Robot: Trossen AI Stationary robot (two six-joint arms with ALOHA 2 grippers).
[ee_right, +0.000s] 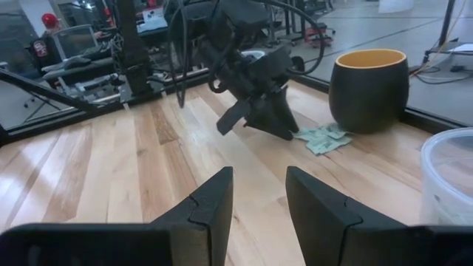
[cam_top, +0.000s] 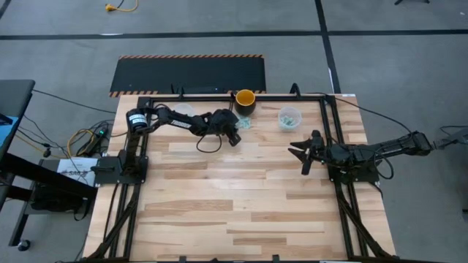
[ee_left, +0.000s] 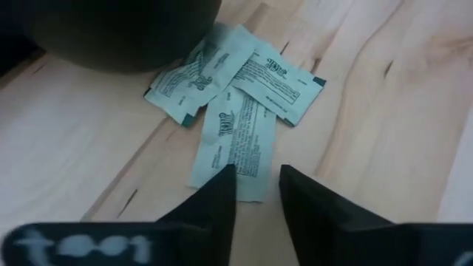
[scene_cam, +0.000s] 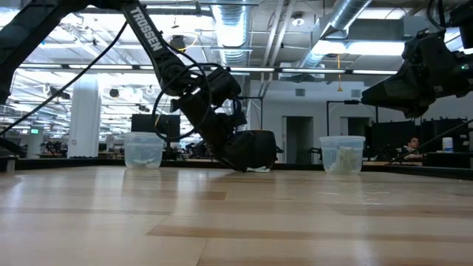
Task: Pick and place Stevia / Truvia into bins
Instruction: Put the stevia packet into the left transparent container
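On a wooden table (cam_top: 219, 197), the left gripper (ee_left: 257, 191) is down at the surface with fingers slightly spread just in front of 3 light green Stevia sachets (ee_left: 235, 140) lying beside a dark yellow-lined cup (cam_top: 245, 99), while the right gripper (cam_top: 301, 154) waits apart, fingers parted and empty, near 1 clear bin (cam_top: 289, 117).

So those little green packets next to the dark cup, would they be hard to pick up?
Probably fiddly. The packets lie flat and overlapping on the table, so the left gripper may catch two together. They look like thin paper, likely light and floppy, and may slide when nudged.
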